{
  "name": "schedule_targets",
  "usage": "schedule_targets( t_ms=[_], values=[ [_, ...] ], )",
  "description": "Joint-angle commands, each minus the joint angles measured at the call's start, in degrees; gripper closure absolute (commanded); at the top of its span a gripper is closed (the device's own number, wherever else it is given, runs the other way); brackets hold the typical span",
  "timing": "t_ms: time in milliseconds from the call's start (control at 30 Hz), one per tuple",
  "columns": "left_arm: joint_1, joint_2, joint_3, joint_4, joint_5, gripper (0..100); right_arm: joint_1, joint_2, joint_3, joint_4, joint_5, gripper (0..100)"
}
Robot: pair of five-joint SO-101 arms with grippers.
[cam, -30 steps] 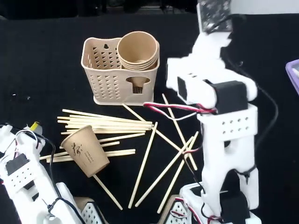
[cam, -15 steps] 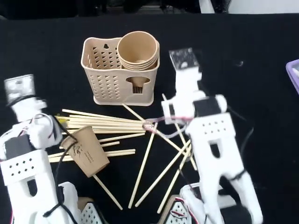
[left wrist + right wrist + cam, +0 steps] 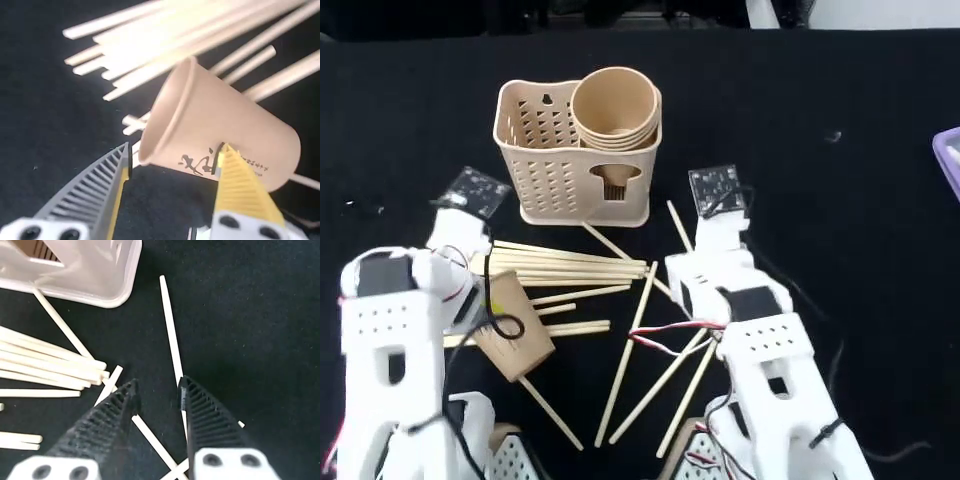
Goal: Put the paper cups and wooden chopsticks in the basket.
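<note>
Near the basket point(image 3: 545, 190), the left gripper point(image 3: 173, 150) gapes over the tipped paper cup point(image 3: 215, 120), likely light and crushable: pinch mid-wall gently. The right gripper point(image 3: 158, 384) hovers open over a stiff chopstick point(image 3: 169, 322).

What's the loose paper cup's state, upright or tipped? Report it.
Tipped: the paper cup lies on its side on the chopsticks, open mouth facing sideways.

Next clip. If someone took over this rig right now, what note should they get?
Left claw: open, at the rim end of the lying paper cup.
Right claw: open, above loose chopsticks near the basket.
Done: a stack of cups sits in the basket.
Left: the lying paper cup and the loose chopsticks, all outside the basket.
</note>
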Motion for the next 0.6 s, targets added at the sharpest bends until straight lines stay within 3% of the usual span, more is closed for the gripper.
schedule_targets(
  t_ms=[0,200,567],
  values=[
    [0.92,10.73,-6.46,0.0,-4.13,72,0.97,-1.98,-0.22,-1.41,-0.35,86.9],
    [1.1,14.24,-12.26,1.93,-5.27,72,0.97,-1.98,-0.22,-1.49,-0.35,86.9],
    [11.03,13.89,-11.3,6.42,-5.27,72,1.05,-1.98,0.4,-2.37,-0.35,86.9]
  ],
)
